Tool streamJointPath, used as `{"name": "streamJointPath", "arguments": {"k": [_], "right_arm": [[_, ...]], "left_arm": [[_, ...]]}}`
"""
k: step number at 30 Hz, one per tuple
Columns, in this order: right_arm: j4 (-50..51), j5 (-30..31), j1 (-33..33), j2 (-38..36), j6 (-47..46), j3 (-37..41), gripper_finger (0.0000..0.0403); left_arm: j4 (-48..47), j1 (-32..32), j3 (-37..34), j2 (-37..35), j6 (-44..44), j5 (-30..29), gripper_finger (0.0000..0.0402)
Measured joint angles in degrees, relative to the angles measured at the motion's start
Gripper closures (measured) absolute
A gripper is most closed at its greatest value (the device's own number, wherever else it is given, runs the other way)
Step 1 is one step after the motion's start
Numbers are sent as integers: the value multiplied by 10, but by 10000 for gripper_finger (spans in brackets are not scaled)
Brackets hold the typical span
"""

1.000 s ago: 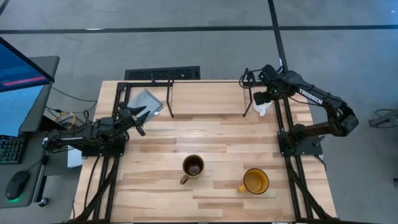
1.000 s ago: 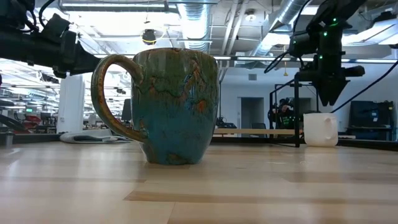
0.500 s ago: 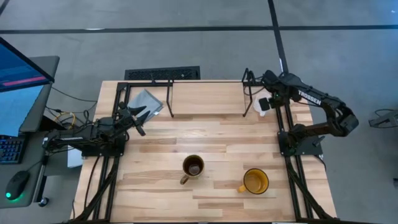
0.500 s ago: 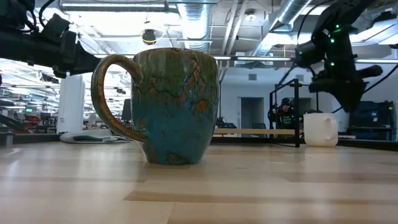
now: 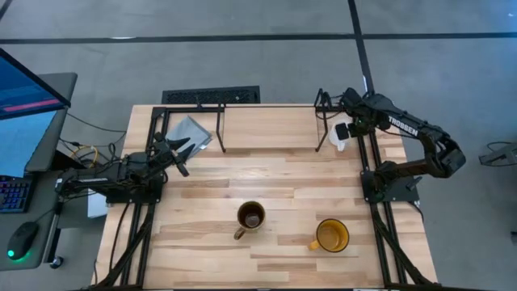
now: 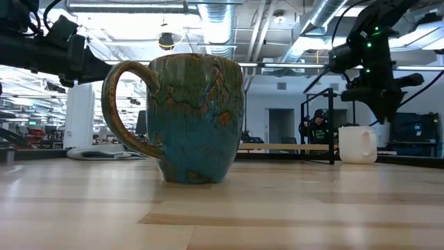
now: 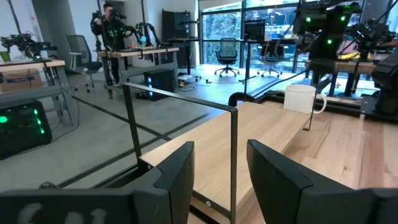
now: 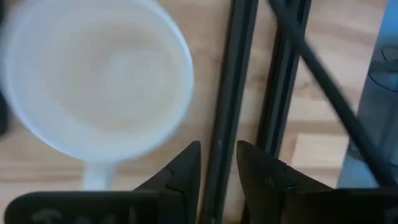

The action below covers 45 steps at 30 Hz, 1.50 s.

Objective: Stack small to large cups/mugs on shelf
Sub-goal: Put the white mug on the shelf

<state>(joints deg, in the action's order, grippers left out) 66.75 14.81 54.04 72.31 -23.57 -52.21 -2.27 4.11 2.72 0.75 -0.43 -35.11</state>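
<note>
The small white mug [image 5: 339, 138] stands upright on its base near the table's far right corner, just right of the shelf's [image 5: 218, 109] right leg; it also shows in the low view [image 6: 357, 144] and from above in the right wrist view [image 8: 93, 81]. My right gripper [image 5: 350, 129] hovers open above and just right of it [image 8: 217, 165], over the table's black side rail. The dark brown mug [image 5: 251, 217] and the yellow-orange mug [image 5: 331, 235] stand on the near half of the table. My left gripper [image 5: 182, 153] waits open at the table's left edge.
A grey cloth [image 5: 188, 132] lies just left of the shelf. A flat black slotted strip [image 5: 210, 95] sits beyond the far edge. Black frame rails [image 8: 273, 93] run along the right side. A person [image 7: 112, 25] stands in the room behind. Bare wood lies mid-table.
My right gripper has moved from directly above the white mug toward the table's right edge, then eased back slightly. The white mug has stayed in place.
</note>
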Motion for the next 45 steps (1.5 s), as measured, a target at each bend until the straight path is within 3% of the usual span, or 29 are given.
{"name": "streamJointPath", "arguments": {"k": [22, 32, 45], "right_arm": [[-56, -4, 4, 0, -65, -9, 275], [-115, 3, 0, 1, -73, 47, 275], [-117, 1, 0, 1, -77, 49, 284]], "left_arm": [[0, 0, 0, 0, 0, 0, 262], [0, 0, 0, 0, 0, 0, 262], [0, 0, 0, 0, 8, 0, 262]]}}
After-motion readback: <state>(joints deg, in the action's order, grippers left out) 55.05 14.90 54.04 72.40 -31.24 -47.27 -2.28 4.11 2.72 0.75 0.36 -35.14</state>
